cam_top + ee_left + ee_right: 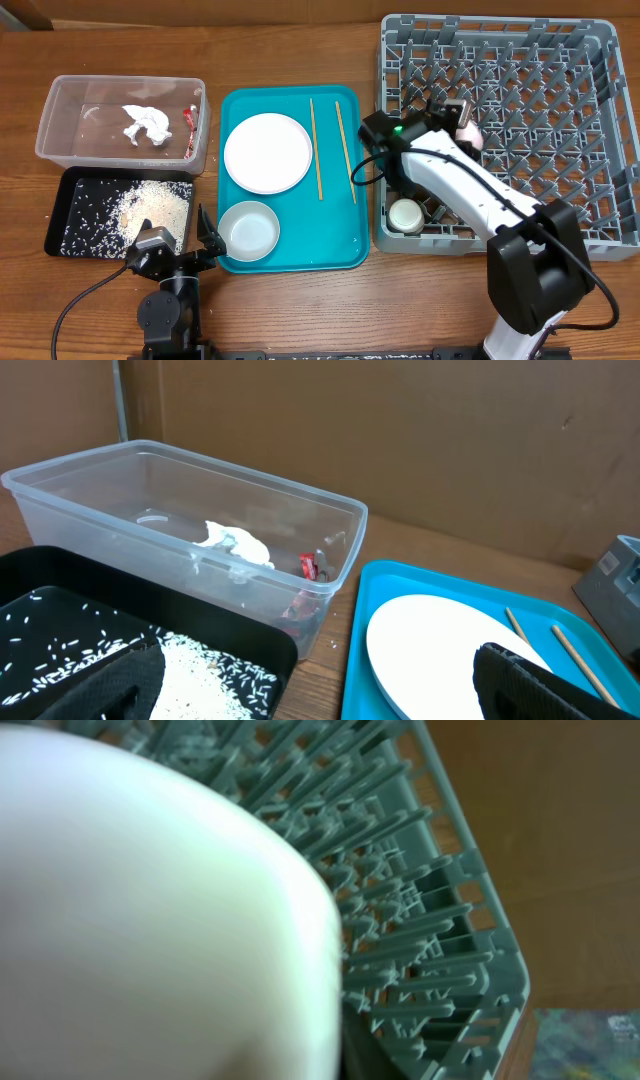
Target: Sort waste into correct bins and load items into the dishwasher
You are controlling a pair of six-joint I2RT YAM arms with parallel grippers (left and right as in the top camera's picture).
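Overhead, top to bottom: napkin (143,122) and wrapper (187,116) in clear tub (50,120), rice (150,205) on black tray (60,215), so waste looks sorted. Your left gripper (208,243) sits wide open, empty. Plate (267,152), one bowl (249,230), chopsticks (316,150) wait on teal tray (340,235); cup (405,214) racked. Right gripper (462,120) seems closed on second bowl (150,920) above rack (500,22).

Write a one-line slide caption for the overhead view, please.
Right gripper holds a white bowl over the grey dish rack; plate, second bowl and chopsticks sit on the teal tray.

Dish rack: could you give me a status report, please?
Left gripper open. Right gripper holding bowl over dish rack. Plate, chopsticks on teal tray. Nothing blocking.
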